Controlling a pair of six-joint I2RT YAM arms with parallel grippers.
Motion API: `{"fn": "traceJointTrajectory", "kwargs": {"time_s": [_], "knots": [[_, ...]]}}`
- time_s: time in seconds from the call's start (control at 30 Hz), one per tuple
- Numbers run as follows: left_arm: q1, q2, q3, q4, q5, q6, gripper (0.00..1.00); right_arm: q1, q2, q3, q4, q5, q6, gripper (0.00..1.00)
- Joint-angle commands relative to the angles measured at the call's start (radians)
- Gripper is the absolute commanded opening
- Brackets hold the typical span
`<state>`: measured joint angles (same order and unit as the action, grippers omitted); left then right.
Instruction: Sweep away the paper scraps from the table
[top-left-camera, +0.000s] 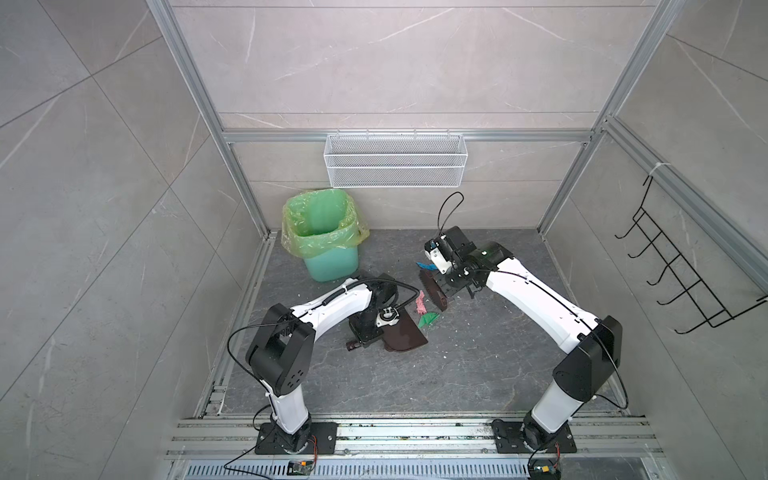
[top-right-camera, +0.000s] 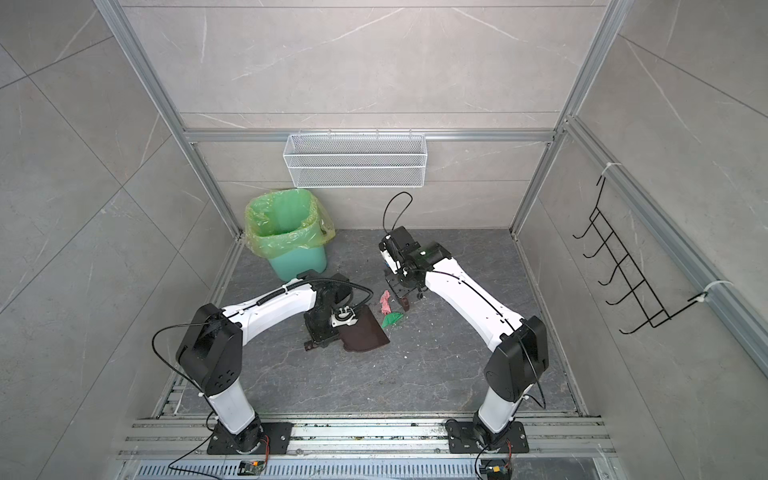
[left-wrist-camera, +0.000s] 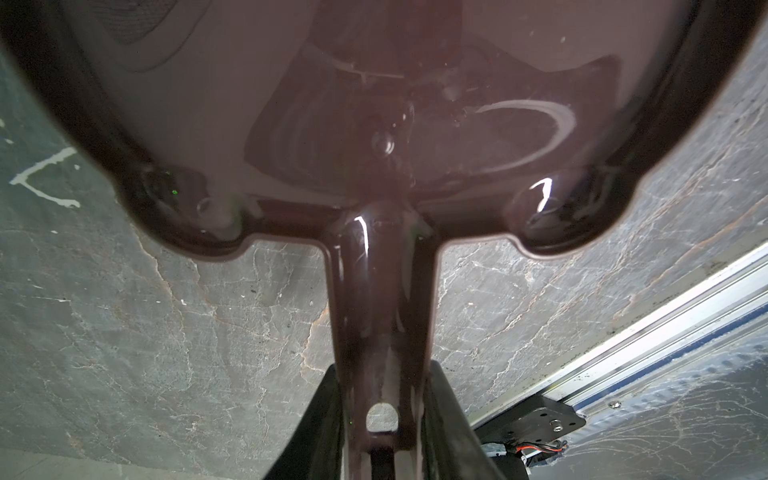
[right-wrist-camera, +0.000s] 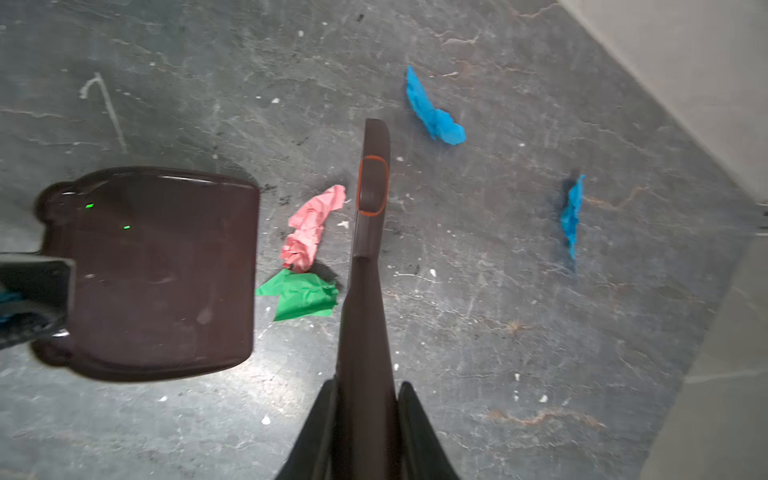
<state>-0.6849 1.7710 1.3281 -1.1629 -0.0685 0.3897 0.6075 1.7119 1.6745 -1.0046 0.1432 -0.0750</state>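
My left gripper (left-wrist-camera: 384, 374) is shut on the handle of a dark brown dustpan (top-left-camera: 405, 336) that lies flat on the table (top-left-camera: 457, 374). My right gripper (right-wrist-camera: 368, 386) is shut on the handle of a brown brush (right-wrist-camera: 372, 187), whose head (top-left-camera: 434, 293) stands just right of the pan's mouth. Between brush and dustpan (right-wrist-camera: 162, 274) lie a pink scrap (right-wrist-camera: 309, 228) and a green scrap (right-wrist-camera: 303, 293), close to the pan's front edge. On the other side of the brush lie two blue scraps (right-wrist-camera: 434, 112) (right-wrist-camera: 571, 214). In both top views the pink scrap (top-right-camera: 385, 302) and green scrap (top-right-camera: 392, 319) show.
A green bin with a yellow-green bag (top-left-camera: 324, 232) stands at the back left of the table, behind the left arm. A white wire basket (top-left-camera: 395, 160) hangs on the back wall and a black hook rack (top-left-camera: 681, 266) on the right wall. Tiny white crumbs dot the surface.
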Motion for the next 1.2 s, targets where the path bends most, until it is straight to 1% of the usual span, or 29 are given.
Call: {"fn": "traceJointTrajectory", "kwargs": {"time_s": [0.0, 0.13, 0.33, 0.57, 0.73, 0.97, 1.03, 1.17], "knots": [[-0.004, -0.012, -0.001, -0.037, 0.005, -0.006, 0.00, 0.001, -0.032, 0.003, -0.040, -0.084, -0.010, 0.00], [-0.003, -0.057, -0.008, -0.060, -0.024, 0.003, 0.00, 0.001, -0.049, -0.022, -0.034, -0.049, -0.009, 0.00], [-0.003, -0.116, 0.008, -0.059, 0.023, 0.002, 0.00, 0.001, -0.039, -0.022, -0.026, -0.033, 0.002, 0.00], [-0.001, -0.192, -0.019, -0.063, 0.045, 0.011, 0.00, 0.000, -0.066, -0.055, -0.015, 0.006, 0.006, 0.00], [0.004, -0.190, -0.059, -0.106, -0.009, 0.010, 0.00, 0.000, -0.079, -0.061, -0.025, 0.050, 0.012, 0.00], [0.005, -0.185, -0.097, -0.093, -0.011, 0.006, 0.00, 0.000, -0.074, -0.024, -0.123, 0.119, 0.012, 0.00], [0.005, -0.167, -0.095, -0.084, -0.009, 0.005, 0.00, 0.001, -0.075, -0.013, -0.165, 0.113, 0.013, 0.00], [0.004, -0.118, -0.084, -0.064, 0.005, 0.012, 0.00, 0.004, -0.075, -0.017, -0.226, 0.031, 0.008, 0.00]]}}
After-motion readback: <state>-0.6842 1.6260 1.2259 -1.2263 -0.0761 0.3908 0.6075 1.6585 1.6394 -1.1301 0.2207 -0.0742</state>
